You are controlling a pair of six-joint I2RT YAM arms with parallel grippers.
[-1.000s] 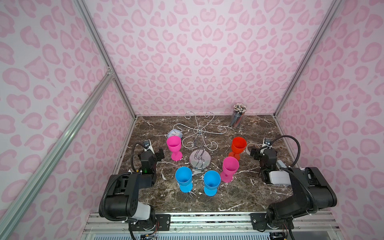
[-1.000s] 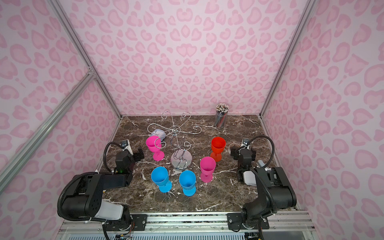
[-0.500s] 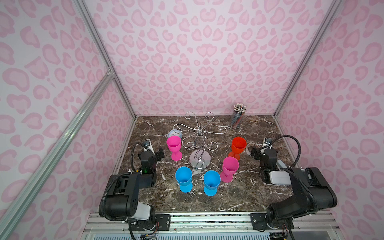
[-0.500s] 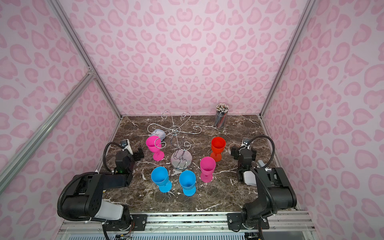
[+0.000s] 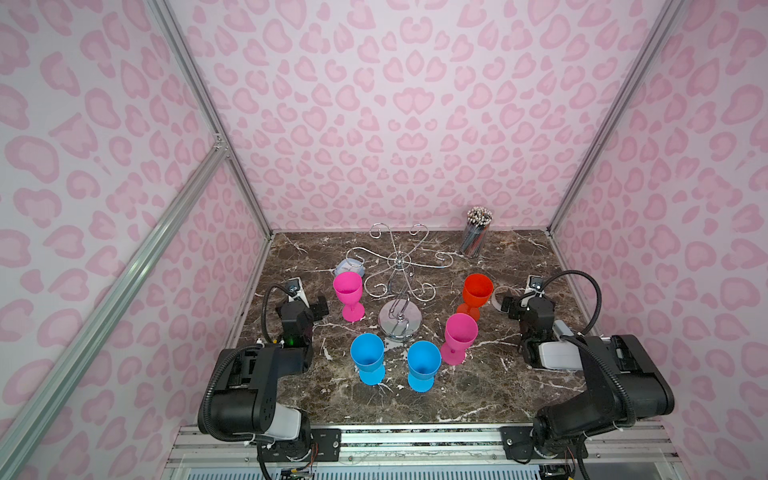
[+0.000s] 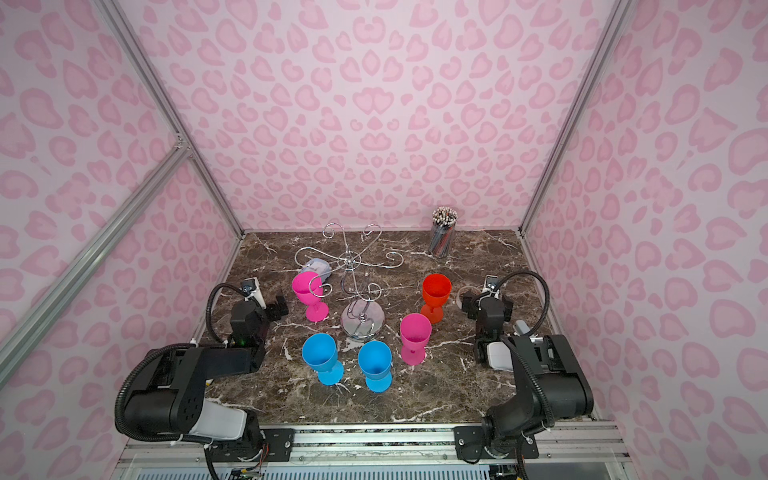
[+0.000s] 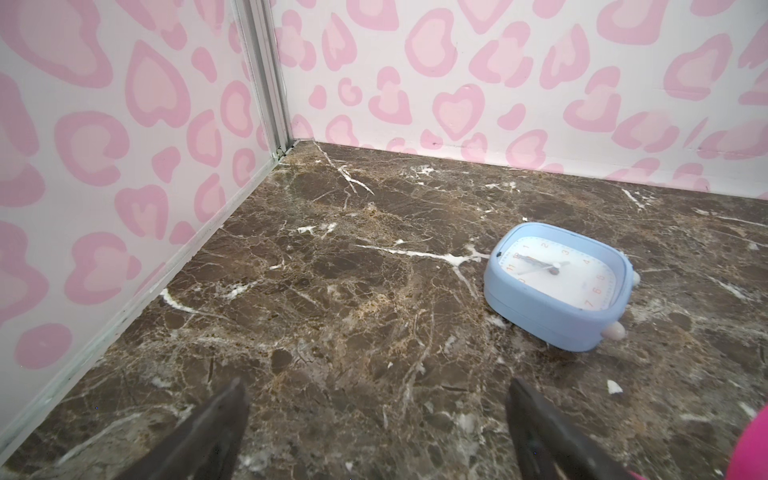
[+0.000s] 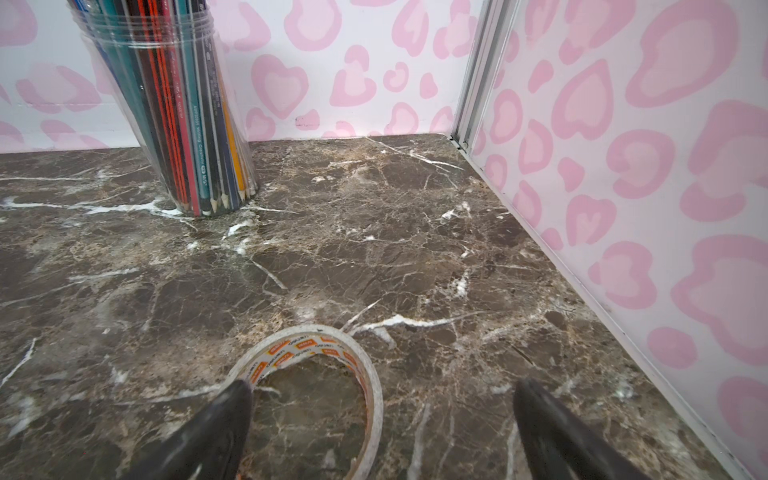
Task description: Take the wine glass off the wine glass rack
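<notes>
As no glass hangs from the wine glass rack (image 5: 400,327), the task looks done and both arms sit back.
Its curled arms are bare; upright on the marble tabletop (image 5: 478,395) around its base, apart from it, stand the left pink glass (image 5: 348,291), orange glass (image 5: 478,291), right pink glass (image 5: 460,332), left blue glass (image 5: 367,353) and right blue glass (image 5: 424,359), probably spaced so none tips another. The left gripper (image 7: 376,384), jaws spread wide and empty, faces a blue alarm clock (image 7: 557,286); the right gripper (image 8: 380,384), likewise spread and empty, hovers by a tape roll (image 8: 324,365).
</notes>
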